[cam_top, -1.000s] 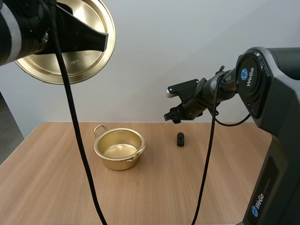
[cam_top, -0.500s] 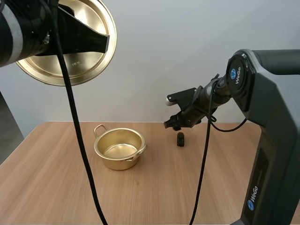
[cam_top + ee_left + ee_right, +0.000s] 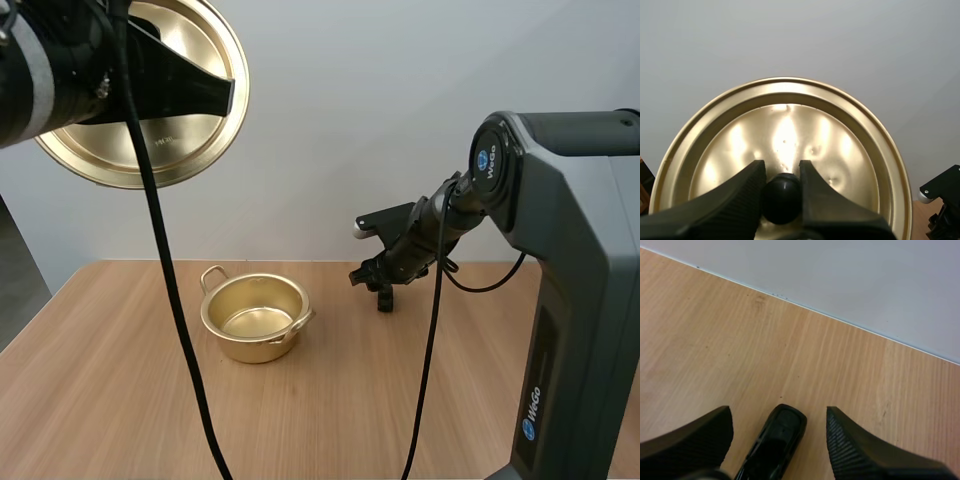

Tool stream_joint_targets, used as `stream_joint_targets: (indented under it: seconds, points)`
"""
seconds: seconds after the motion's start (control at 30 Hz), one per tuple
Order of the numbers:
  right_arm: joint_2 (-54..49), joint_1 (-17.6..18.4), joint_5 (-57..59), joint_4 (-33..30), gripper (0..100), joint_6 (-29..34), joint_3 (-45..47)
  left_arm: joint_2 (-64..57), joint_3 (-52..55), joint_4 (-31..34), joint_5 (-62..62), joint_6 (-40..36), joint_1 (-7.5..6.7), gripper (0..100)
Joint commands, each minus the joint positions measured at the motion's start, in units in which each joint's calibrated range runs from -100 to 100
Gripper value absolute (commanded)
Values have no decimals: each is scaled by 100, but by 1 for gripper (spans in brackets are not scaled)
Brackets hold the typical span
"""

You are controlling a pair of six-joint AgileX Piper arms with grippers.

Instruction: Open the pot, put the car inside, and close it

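Observation:
A brass pot (image 3: pixel 255 317) stands without its lid on the wooden table. My left gripper (image 3: pixel 781 175) holds the brass lid (image 3: pixel 160 95) high up at the left, its fingers shut on the lid's black knob (image 3: pixel 782 198). A small black toy car (image 3: pixel 385 299) lies on the table to the right of the pot. My right gripper (image 3: pixel 374 279) hovers just above it, open. In the right wrist view the car (image 3: pixel 774 441) lies between the two spread fingers (image 3: pixel 855 447).
The table's far edge (image 3: pixel 805 307) meets a plain light wall close behind the car. Bare wood (image 3: pixel 330 400) stretches in front of the pot and the car. My right arm's base (image 3: pixel 575 330) rises at the table's right side.
My right gripper has come down, from well above the car to just over it. The left gripper and the lid have stayed put.

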Motion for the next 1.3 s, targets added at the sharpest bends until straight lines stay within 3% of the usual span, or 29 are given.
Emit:
stream_joint_targets:
  seconds: [0.0,0.27,0.4,0.47,0.5,0.57,0.6,0.83,1.1,1.2,1.27]
  points:
    - [62,4,-66,0,91,6,-2,-3,-7,-8,42,1,3,0]
    - [424,4,-214,312,90,47,-33,62,-7,-8,58,11,3,0]
    - [572,4,56,312,84,47,-228,103,-7,36,58,11,3,0]
    - [617,4,177,327,66,47,-322,102,-7,36,58,21,3,0]
    - [625,4,220,337,50,47,-336,102,-7,36,58,31,3,0]
    - [625,4,335,350,8,47,-366,102,-7,36,58,39,3,0]
    - [625,4,396,350,0,47,-394,102,-7,36,58,52,3,0]
    - [385,4,501,352,0,-130,-394,102,-7,36,58,111,3,0]
    - [-987,4,581,448,0,-153,-394,102,-7,36,58,91,3,0]
    - [-1489,38,1094,912,0,-553,-394,102,-7,36,58,70,3,0]
    - [-1760,98,1690,1541,0,-986,-394,102,-7,36,58,-2,3,0]
